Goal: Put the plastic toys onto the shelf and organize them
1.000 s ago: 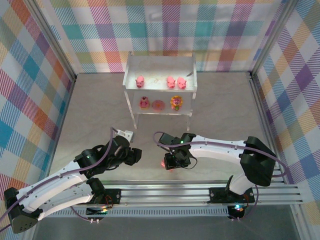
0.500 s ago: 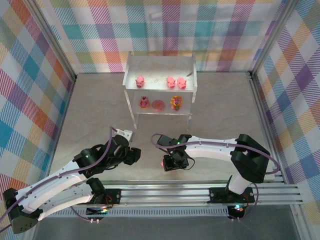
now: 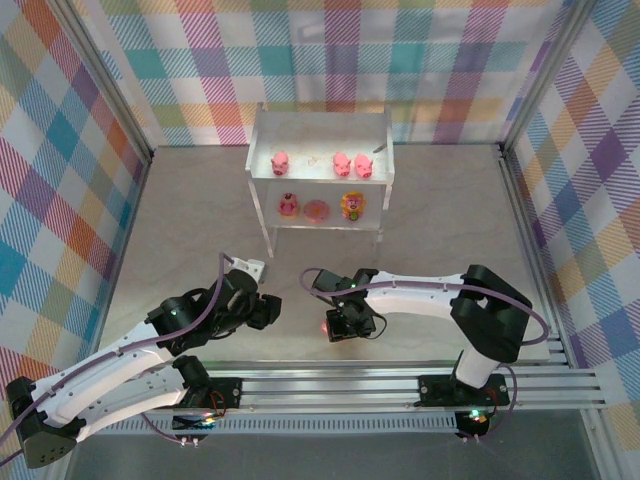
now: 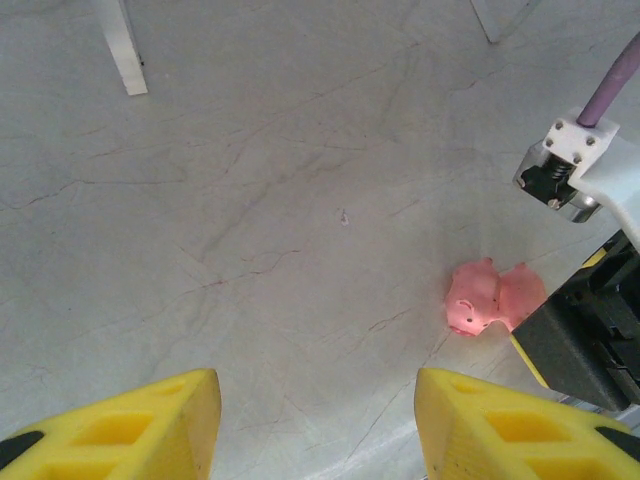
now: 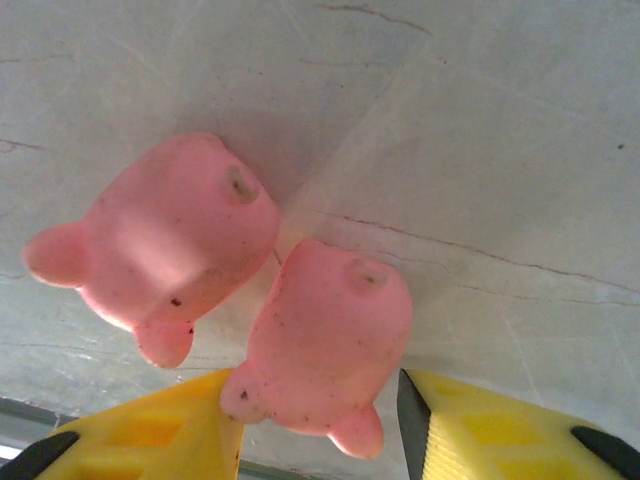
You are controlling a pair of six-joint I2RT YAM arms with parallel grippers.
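**Pick phase of the shelving task.** The right hand (image 3: 342,325) sits low over two small pink plastic pig figures that lie touching one another on the pale grey, veined worktop (image 3: 440,220). They are well apart from the small white two-tier shelf (image 3: 320,128) at the far side. In the right wrist view, one pig (image 5: 325,345) lies between the yellow fingers (image 5: 150,435) and fills the gap from side to side. Its neighbour (image 5: 165,245) lies just beside it, outside the fingers. Whether the pads already press the pig or merely flank it cannot be told from this angle. The left hand (image 4: 315,430) hovers nearby above bare worktop, fingers spread wide with nothing between them. Six toys stand on the shelf. Three pink pigs (image 3: 341,162) form a row on the upper level. On the lower level are a pink-red figure (image 3: 288,207), a pink ring donut (image 3: 317,209) and a yellow-orange-red figure (image 3: 352,205). Judged from this layout, the two pigs on the worktop are the last to be shelved. The next move calls for a firm closure on the chosen pig alone and a straight lift, so that the touching neighbour is not dragged. A carry would follow to the free gap in the upper row, beside the leftmost pig (image 3: 280,162). No brand, label or writing is legible on the toys, the shelf or the arms.
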